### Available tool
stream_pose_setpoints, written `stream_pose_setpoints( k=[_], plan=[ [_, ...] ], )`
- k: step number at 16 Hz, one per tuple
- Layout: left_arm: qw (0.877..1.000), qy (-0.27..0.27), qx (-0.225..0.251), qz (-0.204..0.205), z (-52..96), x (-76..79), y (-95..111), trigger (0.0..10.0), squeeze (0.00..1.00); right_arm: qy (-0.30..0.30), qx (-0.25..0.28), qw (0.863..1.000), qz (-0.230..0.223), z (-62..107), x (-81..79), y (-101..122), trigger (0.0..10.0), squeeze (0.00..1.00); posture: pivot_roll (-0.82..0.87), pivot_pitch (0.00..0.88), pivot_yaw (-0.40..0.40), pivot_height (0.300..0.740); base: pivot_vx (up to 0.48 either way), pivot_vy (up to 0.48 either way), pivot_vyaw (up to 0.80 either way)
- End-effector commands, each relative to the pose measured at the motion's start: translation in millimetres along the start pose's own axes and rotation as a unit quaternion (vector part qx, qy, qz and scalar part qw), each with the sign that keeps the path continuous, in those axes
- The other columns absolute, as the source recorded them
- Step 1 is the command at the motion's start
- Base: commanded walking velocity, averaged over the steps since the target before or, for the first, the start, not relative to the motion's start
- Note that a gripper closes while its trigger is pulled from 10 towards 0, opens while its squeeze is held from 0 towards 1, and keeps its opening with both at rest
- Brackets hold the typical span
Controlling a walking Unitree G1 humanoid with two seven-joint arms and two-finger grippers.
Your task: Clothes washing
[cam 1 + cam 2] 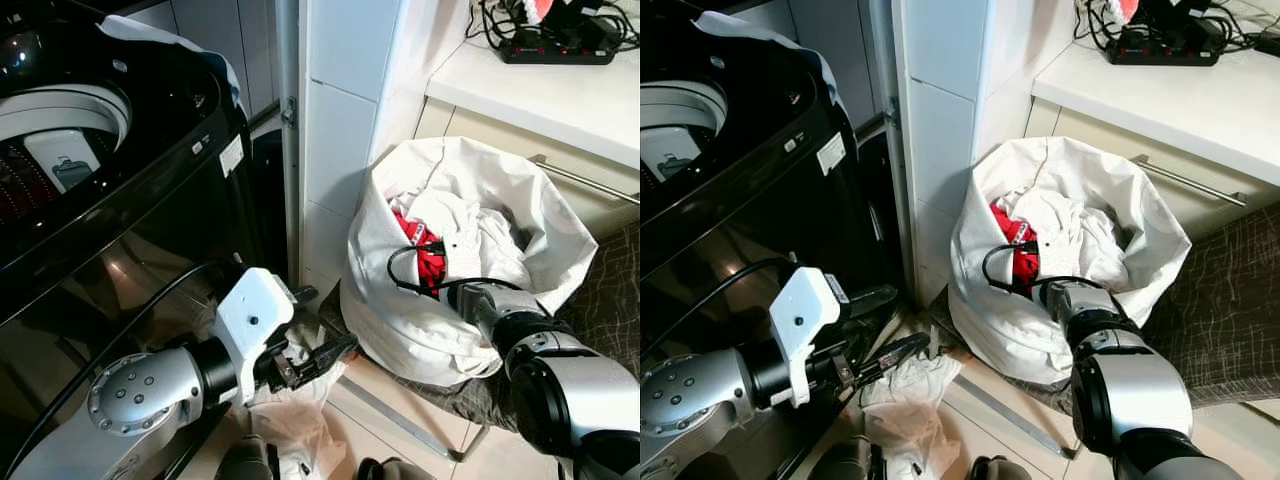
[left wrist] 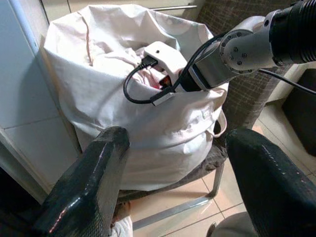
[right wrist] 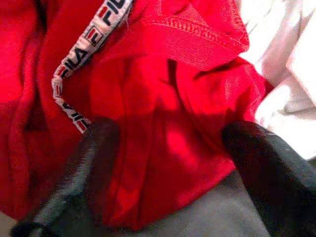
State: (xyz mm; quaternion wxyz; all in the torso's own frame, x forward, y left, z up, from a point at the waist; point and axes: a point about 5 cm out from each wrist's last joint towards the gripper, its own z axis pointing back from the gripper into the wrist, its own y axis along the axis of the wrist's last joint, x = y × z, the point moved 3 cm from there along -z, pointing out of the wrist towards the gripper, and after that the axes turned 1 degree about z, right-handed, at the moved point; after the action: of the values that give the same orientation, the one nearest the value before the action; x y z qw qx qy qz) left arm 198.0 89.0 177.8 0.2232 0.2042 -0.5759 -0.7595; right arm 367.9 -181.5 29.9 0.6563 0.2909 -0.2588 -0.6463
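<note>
A white laundry bag (image 1: 400,320) stands open on a chair, stuffed with white clothes (image 1: 470,225) and a red garment (image 1: 415,240). My right gripper (image 3: 173,168) reaches down into the bag, open, its fingers spread over the red fabric with a logo band (image 3: 81,47). To the left is the black top-loading washing machine (image 1: 130,190), with its drum opening (image 1: 50,140) uncovered. My left gripper (image 1: 320,362) hangs low by the machine's front, open and holding nothing, and points toward the bag (image 2: 123,108).
A crumpled white cloth (image 1: 290,420) lies on the tile floor under my left gripper. A tiled wall column (image 1: 340,130) separates machine and bag. Behind the bag are a counter (image 1: 540,90) with a power strip (image 1: 555,45) and a cabinet handle (image 1: 585,178). The chair cushion (image 1: 605,290) is dark and patterned.
</note>
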Motion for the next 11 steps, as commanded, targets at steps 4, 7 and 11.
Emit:
stream_pose_setpoints(
  k=[4,7,11],
  plan=[
    [1.000,-0.010,0.002,-0.001,2.6,6.2,3.7,10.0,0.00,-0.003,-0.019,1.000,-0.022,-0.7,2.3,-10.8,0.0,0.00,0.26,0.144,-0.021,0.740,0.000,0.000,0.00],
    [1.000,-0.012,-0.002,-0.001,2.9,7.3,2.7,10.0,0.00,-0.003,-0.017,0.999,-0.030,-0.4,3.3,-9.8,0.0,0.00,0.25,0.143,-0.018,0.740,0.000,0.000,0.00],
    [1.000,-0.016,-0.003,0.000,2.9,7.8,2.9,10.0,0.00,-0.001,-0.012,0.999,-0.031,-0.1,2.8,-6.7,0.0,0.00,0.25,0.141,-0.016,0.740,0.000,0.000,0.00]
  ],
)
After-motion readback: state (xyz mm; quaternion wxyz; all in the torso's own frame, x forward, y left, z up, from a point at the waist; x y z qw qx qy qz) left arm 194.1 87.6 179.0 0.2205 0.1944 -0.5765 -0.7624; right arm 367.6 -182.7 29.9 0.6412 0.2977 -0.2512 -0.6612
